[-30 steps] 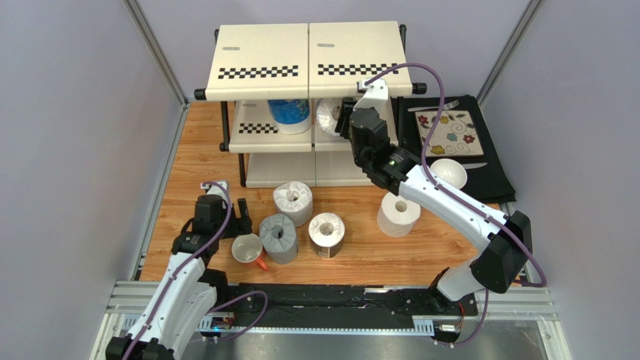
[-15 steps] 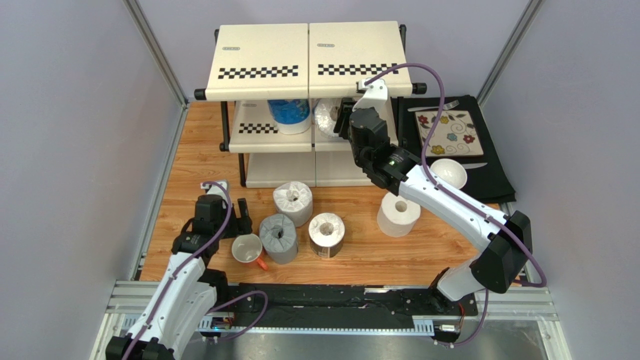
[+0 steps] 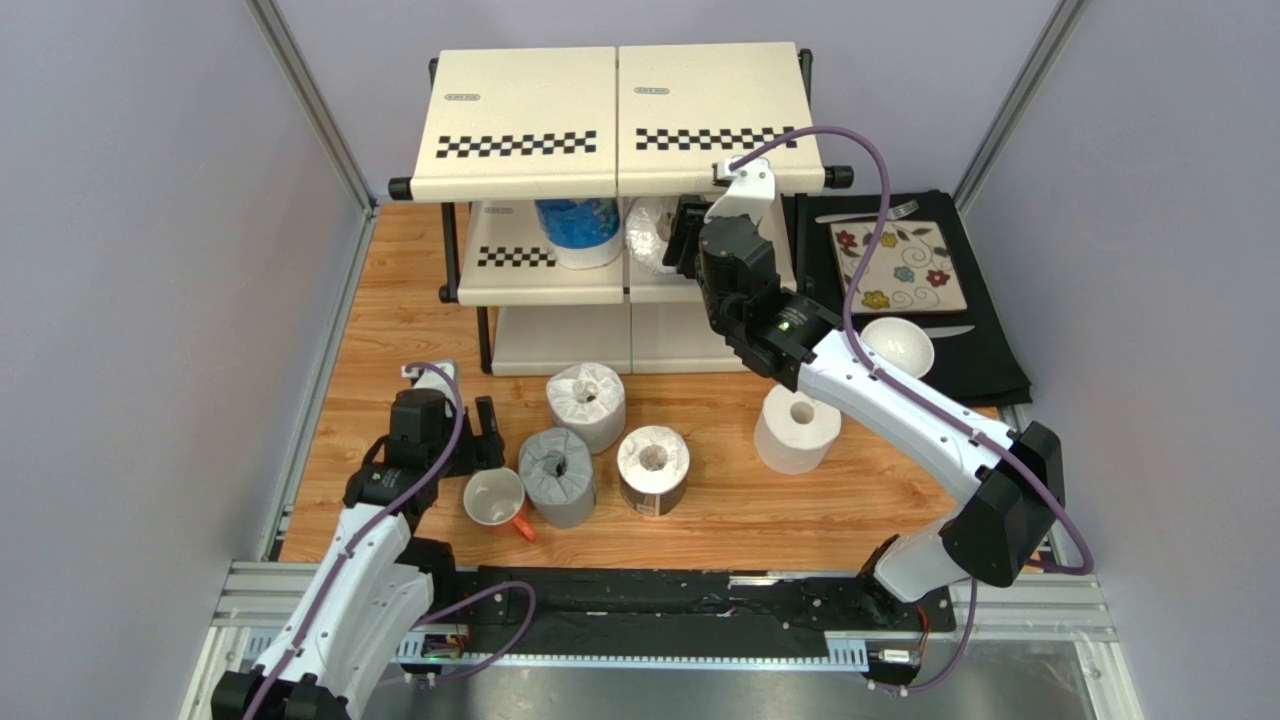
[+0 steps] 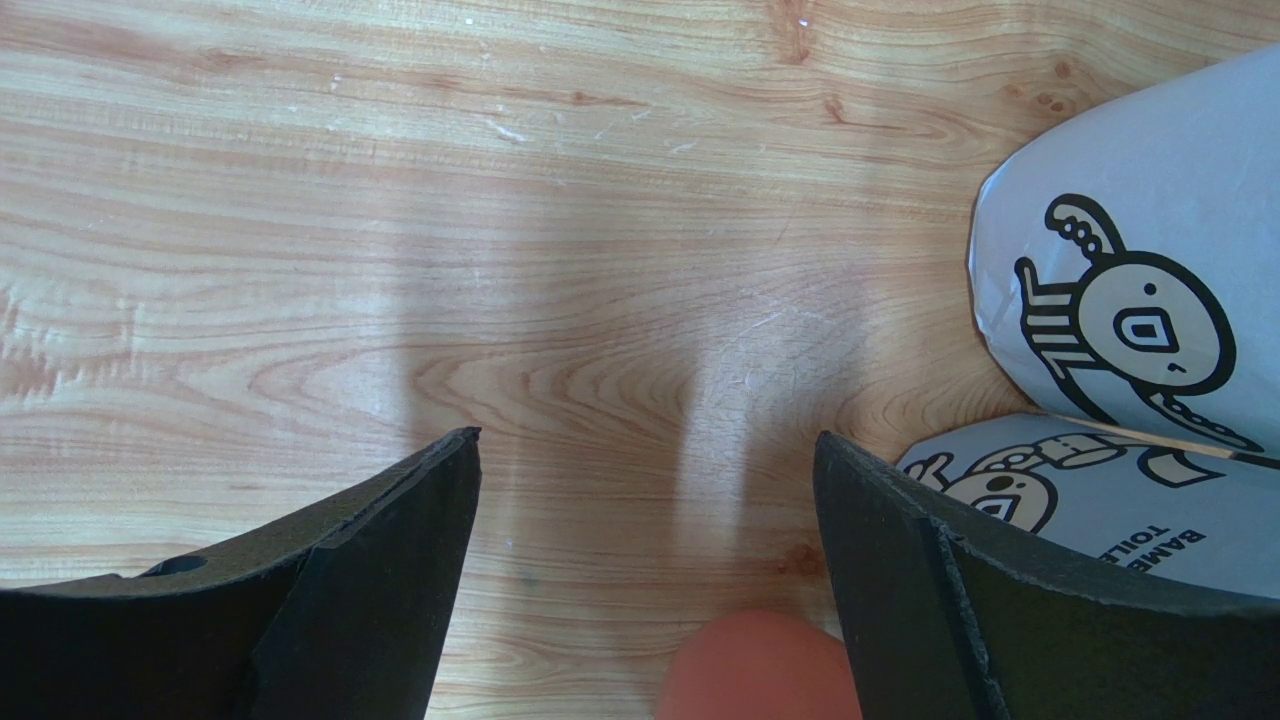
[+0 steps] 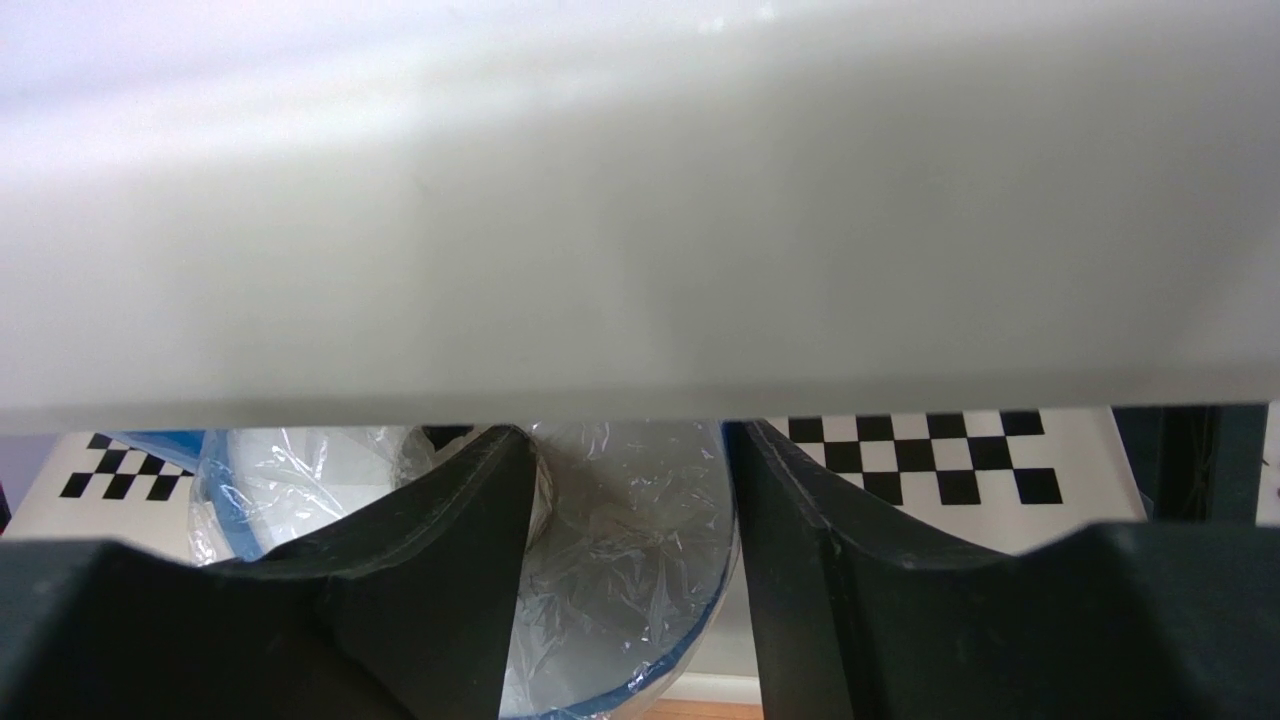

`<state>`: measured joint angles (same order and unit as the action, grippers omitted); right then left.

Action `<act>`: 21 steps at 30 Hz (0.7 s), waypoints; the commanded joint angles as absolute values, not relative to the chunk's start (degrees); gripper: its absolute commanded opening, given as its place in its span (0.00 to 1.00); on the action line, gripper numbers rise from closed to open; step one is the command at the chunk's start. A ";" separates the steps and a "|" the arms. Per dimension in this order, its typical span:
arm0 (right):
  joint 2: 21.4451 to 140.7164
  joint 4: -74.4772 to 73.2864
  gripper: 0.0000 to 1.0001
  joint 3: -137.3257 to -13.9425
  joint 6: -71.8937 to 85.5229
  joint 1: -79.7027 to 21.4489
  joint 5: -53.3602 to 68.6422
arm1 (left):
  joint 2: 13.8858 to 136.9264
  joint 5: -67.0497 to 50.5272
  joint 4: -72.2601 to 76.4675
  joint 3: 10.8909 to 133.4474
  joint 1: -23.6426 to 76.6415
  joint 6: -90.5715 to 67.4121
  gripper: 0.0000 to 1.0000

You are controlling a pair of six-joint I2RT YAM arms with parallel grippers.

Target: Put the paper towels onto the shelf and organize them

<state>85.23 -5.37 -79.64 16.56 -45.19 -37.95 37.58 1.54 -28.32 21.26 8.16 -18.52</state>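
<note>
The shelf [image 3: 616,105] stands at the back of the table. On its middle tier are a blue-printed roll [image 3: 579,225] and a plastic-wrapped roll [image 3: 654,233]. My right gripper [image 3: 684,240] reaches under the top panel [image 5: 631,225]. Its jaws [image 5: 624,435] straddle the wrapped roll's [image 5: 631,555] wall, and the grip is unclear. On the table stand a white roll [image 3: 585,402], a grey roll [image 3: 558,473], a dark-wrapped roll [image 3: 654,468] and another white roll [image 3: 796,428]. My left gripper [image 3: 478,438] hangs open [image 4: 646,450] over bare wood, left of the grey roll [image 4: 1142,300].
A white mug [image 3: 495,498] lies beside the grey roll, its orange handle [image 4: 751,668] just below my left jaws. Right of the shelf, a black mat [image 3: 984,353] carries a floral tile [image 3: 909,263] and a white bowl [image 3: 897,345]. Grey walls close both sides.
My right gripper has pushed slightly deeper under the top panel, and its jaws have spread a little around the wrapped roll. The left arm has not moved.
</note>
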 commanded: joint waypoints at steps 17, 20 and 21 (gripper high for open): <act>85.87 -2.37 0.61 -84.02 17.40 -45.09 -35.60 | 37.71 0.70 -28.65 21.18 8.53 -17.31 0.90; 85.96 -2.37 0.62 -83.94 17.40 -45.09 -35.25 | 37.88 0.70 -28.65 21.18 8.53 -17.31 0.90; 85.96 -2.37 0.62 -83.85 17.49 -45.09 -35.24 | 37.79 0.70 -28.65 21.27 8.53 -17.31 0.90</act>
<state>85.38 -4.84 -81.49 17.32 -45.19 -35.88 37.69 1.45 -28.23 21.26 8.16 -18.50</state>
